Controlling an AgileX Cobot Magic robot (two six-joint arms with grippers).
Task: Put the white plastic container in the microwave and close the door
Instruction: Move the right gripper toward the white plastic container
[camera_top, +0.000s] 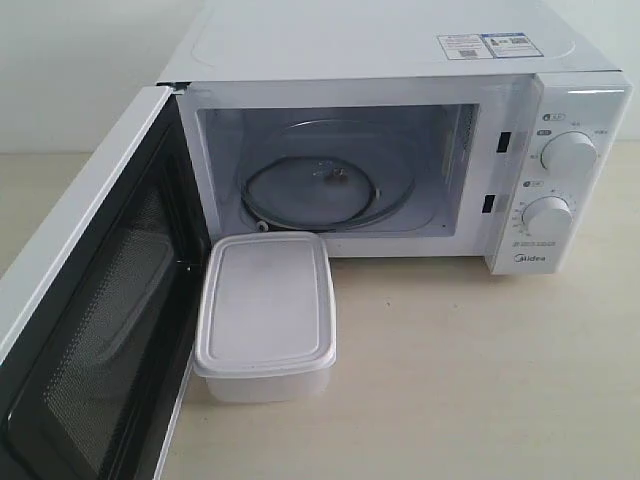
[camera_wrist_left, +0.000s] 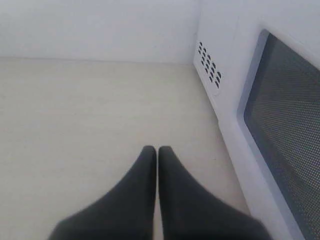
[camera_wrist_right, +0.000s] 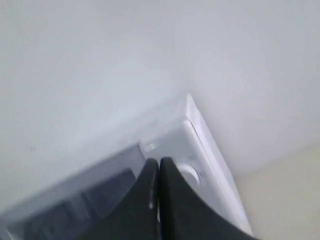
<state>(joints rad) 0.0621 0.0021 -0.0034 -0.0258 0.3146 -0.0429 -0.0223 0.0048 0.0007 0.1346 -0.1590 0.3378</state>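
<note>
The white plastic container (camera_top: 266, 316) stands lidded on the table, just in front of the microwave (camera_top: 400, 60) cavity, close beside the open door (camera_top: 90, 330). The door swings out to the left and shows its black mesh inner face. Inside the cavity lies a glass turntable (camera_top: 320, 185). No gripper appears in the exterior view. My left gripper (camera_wrist_left: 157, 150) is shut and empty above bare table, beside the door's outer window (camera_wrist_left: 285, 125). My right gripper (camera_wrist_right: 159, 162) is shut and empty, in front of the microwave's dial panel (camera_wrist_right: 192, 172).
Two round dials (camera_top: 560, 185) sit on the microwave's right panel. A white wall stands behind. Light tabletop (camera_top: 480, 380) stretches to the right of the container. Vent holes (camera_wrist_left: 209, 67) mark the microwave's side near the left gripper.
</note>
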